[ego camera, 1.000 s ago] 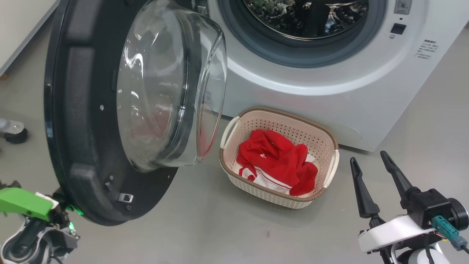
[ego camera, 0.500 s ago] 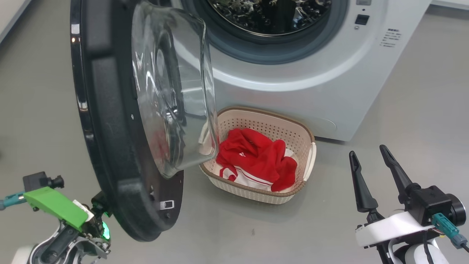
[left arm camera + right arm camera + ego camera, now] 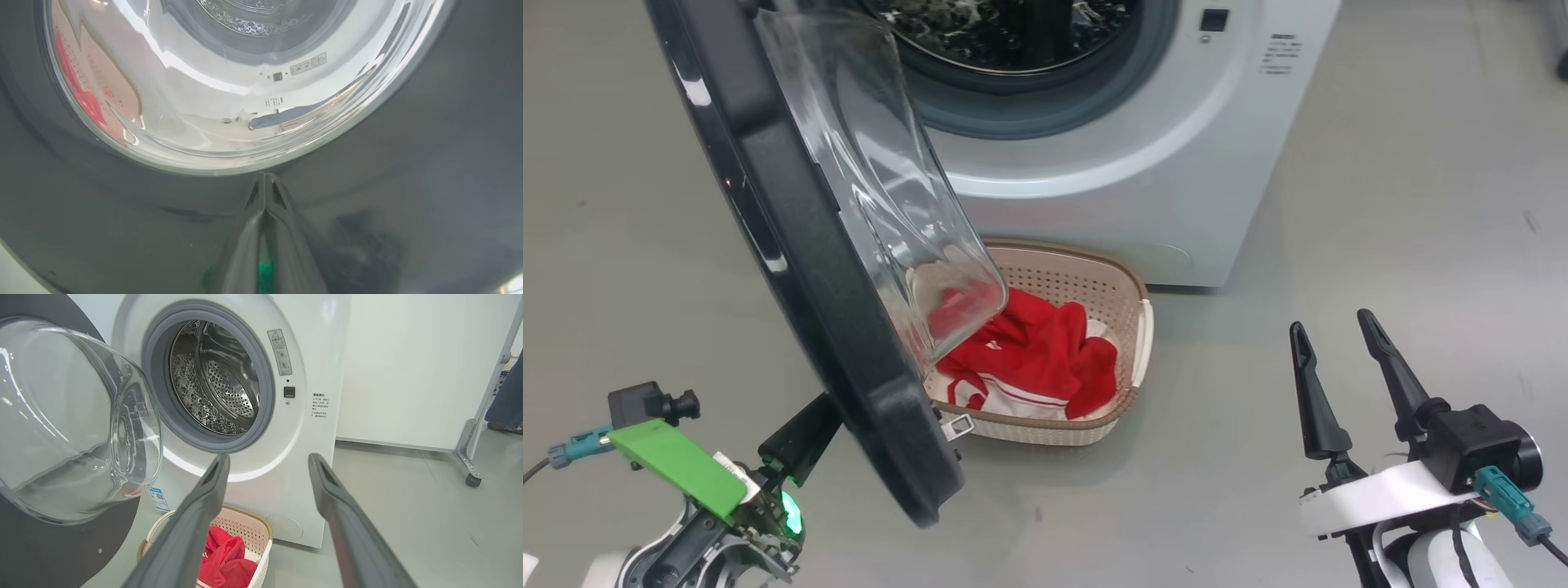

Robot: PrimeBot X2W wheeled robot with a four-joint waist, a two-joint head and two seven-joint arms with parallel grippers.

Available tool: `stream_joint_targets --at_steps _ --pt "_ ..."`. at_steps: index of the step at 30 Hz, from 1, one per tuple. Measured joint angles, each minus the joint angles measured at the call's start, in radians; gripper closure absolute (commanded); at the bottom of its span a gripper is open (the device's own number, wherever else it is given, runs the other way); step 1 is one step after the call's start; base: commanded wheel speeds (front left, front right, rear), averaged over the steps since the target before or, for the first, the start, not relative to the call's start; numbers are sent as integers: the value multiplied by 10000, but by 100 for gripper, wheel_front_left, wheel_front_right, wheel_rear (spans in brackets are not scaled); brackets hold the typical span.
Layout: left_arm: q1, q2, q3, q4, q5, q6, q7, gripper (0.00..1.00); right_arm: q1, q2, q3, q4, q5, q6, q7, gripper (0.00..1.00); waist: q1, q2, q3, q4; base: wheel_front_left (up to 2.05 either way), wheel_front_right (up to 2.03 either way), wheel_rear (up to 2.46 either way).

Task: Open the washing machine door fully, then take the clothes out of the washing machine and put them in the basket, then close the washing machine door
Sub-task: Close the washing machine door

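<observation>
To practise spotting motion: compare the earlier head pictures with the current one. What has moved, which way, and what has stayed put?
The washing machine door has swung towards the washing machine, from nearly face-on to edge-on, its glass now overlapping the basket in the head view. The shut left pincer rests against its outer rim. The camera also turned. Unchanged: clothes in the basket, right pincer open and empty.

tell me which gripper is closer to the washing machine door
Left. The left gripper, shut, touches the black outer face of the washing machine door; the right gripper, open, sits past the basket, apart from the door.
</observation>
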Motion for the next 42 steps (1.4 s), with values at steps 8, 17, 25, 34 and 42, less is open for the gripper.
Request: stream_joint_targets --at_steps 8,17,25,34,42 --pt "-5 -351 -46 -4 50 0 -29 100 -189 136 230 288 90 19 -159 0 0 0 42 -979 0 0 0" --pt "-196 -591 -324 251 247 0 -33 100 -220 226 337 514 176 27 -276 0 0 0 30 -2028 0 0 0" --pt "-1164 -807 -502 514 604 0 -150 100 -375 251 420 493 180 46 -364 0 0 0 264 -2690 0 0 0" --pt "-2460 -817 -313 1166 1037 -2 -537 100 -781 311 520 339 267 182 -439 0 0 0 973 -3138 0 0 0" --pt "-3637 -802 -127 1657 1258 -2 -767 100 -1152 360 685 301 274 297 -525 0 0 0 1563 -3477 0 0 0"
